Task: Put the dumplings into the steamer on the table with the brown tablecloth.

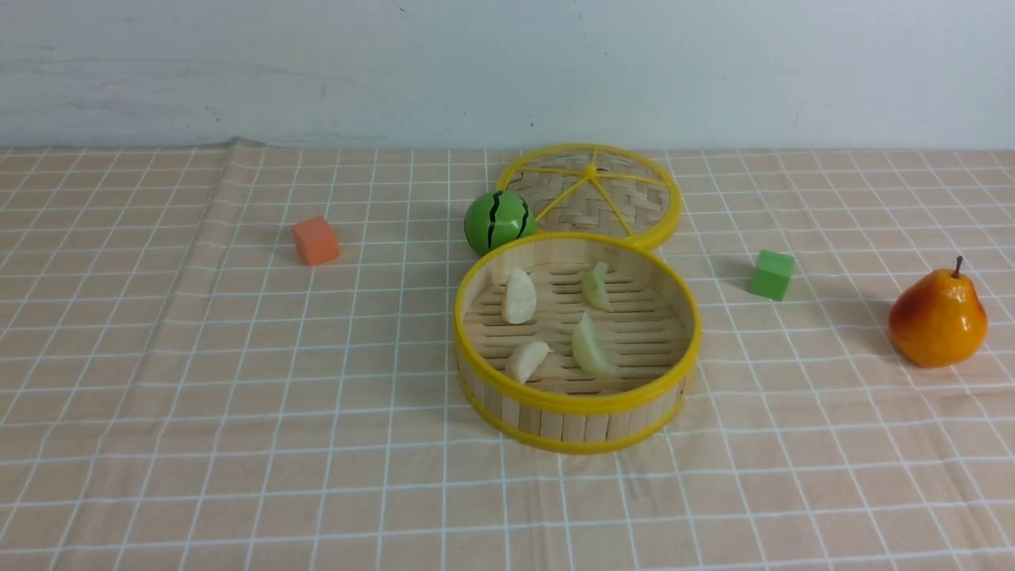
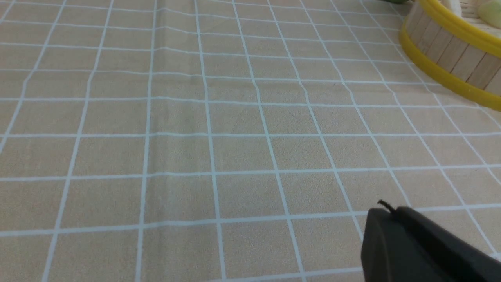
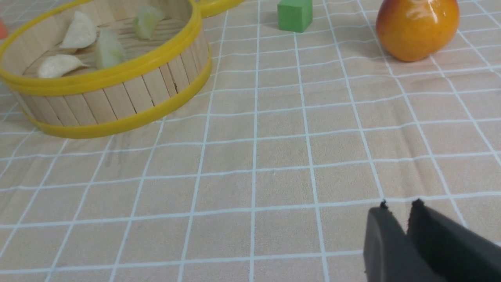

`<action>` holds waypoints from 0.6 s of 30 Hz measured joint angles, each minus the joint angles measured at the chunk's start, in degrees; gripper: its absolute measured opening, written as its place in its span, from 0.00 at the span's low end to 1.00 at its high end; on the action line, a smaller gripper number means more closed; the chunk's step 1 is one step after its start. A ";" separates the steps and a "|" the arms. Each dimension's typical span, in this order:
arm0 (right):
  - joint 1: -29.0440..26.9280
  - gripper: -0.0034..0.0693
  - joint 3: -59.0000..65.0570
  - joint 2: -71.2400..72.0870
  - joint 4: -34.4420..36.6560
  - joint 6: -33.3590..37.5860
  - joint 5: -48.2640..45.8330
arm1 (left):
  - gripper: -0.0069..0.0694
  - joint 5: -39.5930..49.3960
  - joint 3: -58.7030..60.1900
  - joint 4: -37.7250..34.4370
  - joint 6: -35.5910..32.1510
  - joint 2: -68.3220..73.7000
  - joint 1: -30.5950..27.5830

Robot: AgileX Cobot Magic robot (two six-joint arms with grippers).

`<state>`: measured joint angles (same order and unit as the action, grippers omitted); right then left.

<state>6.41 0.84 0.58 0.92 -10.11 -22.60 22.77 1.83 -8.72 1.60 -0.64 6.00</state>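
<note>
All four dumplings are lying inside the steamer at the middle of the tablecloth, so the job looks done. Both arms are hanging low near the front edge (likely parked), the left gripper clenched on nothing and the right gripper partly open and empty.

- We found four dumplings lying in the steamer, which sat mid-tabletop.
- Behind it lay the lid, with a melon ball just left of that.
- One cube sat far left; another cube and a pear sat right.
</note>
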 joint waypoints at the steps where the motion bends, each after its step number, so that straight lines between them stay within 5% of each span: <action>1: 0.00 0.18 0.00 0.00 0.00 0.00 0.00 | 0.07 0.00 0.00 0.00 0.00 0.00 0.00; 18: 0.00 0.21 0.00 0.00 0.00 0.00 0.00 | 0.07 0.05 0.00 0.00 -0.04 0.00 0.00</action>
<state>6.41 0.84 0.58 0.92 -10.11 -22.60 22.82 1.83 -8.72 1.56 -0.64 6.00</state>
